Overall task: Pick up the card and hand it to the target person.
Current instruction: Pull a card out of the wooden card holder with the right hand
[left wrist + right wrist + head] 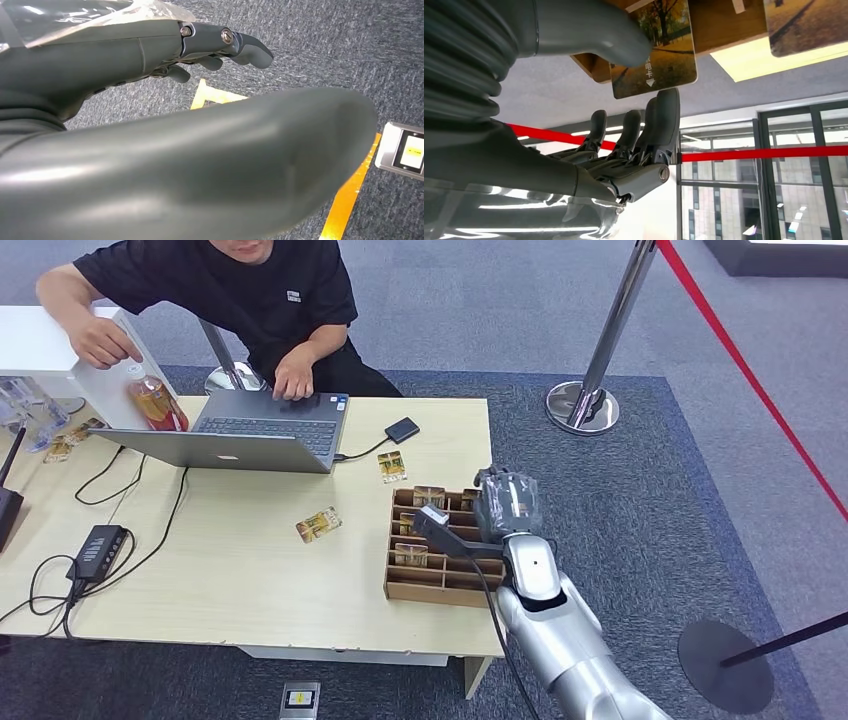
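Observation:
A wooden sorting box (440, 585) stands near the table's right front edge with several picture cards upright in its slots. My right hand (507, 502) hovers over the box's far right corner. Up close, an autumn-tree card (664, 55) stands in the box (719, 25). My right hand (624, 150) has its thumb across the card's face and its fingertips (666, 107) at the card's edge, with the fingers still apart. A second card (804, 25) stands beside it. The person (270, 290) in a black shirt sits behind the table. My left hand (190, 165) hangs over the carpet, holding nothing.
Two loose cards (318, 525) (392, 466) lie on the table. A laptop (250, 435) sits under the person's hand, with a bottle (158, 403), a black power brick (98, 548) and cables to the left. A stanchion (583, 405) with red tape stands at the right.

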`<state>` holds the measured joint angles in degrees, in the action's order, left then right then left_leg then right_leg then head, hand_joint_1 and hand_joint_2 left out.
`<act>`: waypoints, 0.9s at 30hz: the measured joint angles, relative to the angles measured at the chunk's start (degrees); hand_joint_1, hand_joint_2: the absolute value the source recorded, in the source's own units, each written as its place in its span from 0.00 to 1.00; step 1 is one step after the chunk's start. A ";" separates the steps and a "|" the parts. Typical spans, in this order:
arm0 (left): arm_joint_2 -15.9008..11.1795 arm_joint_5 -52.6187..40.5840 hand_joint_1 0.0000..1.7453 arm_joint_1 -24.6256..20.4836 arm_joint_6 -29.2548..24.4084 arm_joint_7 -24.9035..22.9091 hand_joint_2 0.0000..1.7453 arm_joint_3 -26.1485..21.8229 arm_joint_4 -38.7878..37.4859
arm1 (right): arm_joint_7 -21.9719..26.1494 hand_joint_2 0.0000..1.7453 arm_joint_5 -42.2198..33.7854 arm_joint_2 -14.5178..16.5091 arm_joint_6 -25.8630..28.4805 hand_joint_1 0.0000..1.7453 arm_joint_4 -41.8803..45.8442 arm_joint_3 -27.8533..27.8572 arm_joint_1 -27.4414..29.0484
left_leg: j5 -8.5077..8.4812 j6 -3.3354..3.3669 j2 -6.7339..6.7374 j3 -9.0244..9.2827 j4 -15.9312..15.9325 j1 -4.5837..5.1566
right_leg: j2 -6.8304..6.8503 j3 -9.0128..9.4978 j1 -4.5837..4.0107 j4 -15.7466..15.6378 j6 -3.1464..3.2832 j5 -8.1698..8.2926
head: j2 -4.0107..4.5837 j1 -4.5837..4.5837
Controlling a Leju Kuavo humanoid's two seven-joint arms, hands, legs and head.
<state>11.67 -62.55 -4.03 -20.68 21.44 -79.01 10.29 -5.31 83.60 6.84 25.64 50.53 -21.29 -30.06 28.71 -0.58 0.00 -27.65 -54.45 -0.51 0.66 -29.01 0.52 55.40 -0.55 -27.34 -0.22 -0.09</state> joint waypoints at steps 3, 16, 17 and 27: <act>0.00 0.00 0.00 0.00 0.00 0.00 0.00 0.00 0.00 | -0.01 1.00 -0.01 -0.01 0.00 0.64 0.00 0.00 0.00 | 0.00 0.00 0.00 0.00 0.00 0.00 | 0.00 0.00 0.00 0.00 0.00 0.00 | 0.00 0.00; 0.00 0.01 0.00 0.00 0.00 0.00 0.00 0.00 0.00 | -0.02 1.00 -0.01 -0.03 0.00 0.64 0.01 0.00 0.00 | 0.00 0.00 0.00 0.00 0.00 0.00 | 0.00 0.00 0.00 0.00 0.00 0.00 | 0.00 0.00; 0.00 0.01 0.00 0.00 0.00 0.00 0.00 0.00 0.00 | -0.02 1.00 0.00 -0.03 0.00 0.65 0.01 0.00 0.00 | 0.00 0.00 0.00 0.00 0.00 0.00 | 0.00 0.00 0.00 0.00 0.00 0.00 | 0.00 0.00; 0.03 -0.61 0.00 0.00 -0.44 -0.32 0.00 0.00 0.00 | 0.48 1.00 0.09 -0.23 0.63 0.77 0.80 0.00 0.36 | -0.01 0.00 0.00 0.00 0.00 0.00 | 0.00 -0.01 0.00 0.00 -0.01 0.02 | 0.01 -0.01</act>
<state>11.70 -63.17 -4.04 -21.12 21.12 -79.01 10.29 -4.83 83.70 6.61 26.27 51.34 -21.29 -29.70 28.70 -0.58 0.00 -27.65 -54.45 -0.51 0.66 -29.02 0.52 55.40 -0.56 -27.32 -0.21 -0.09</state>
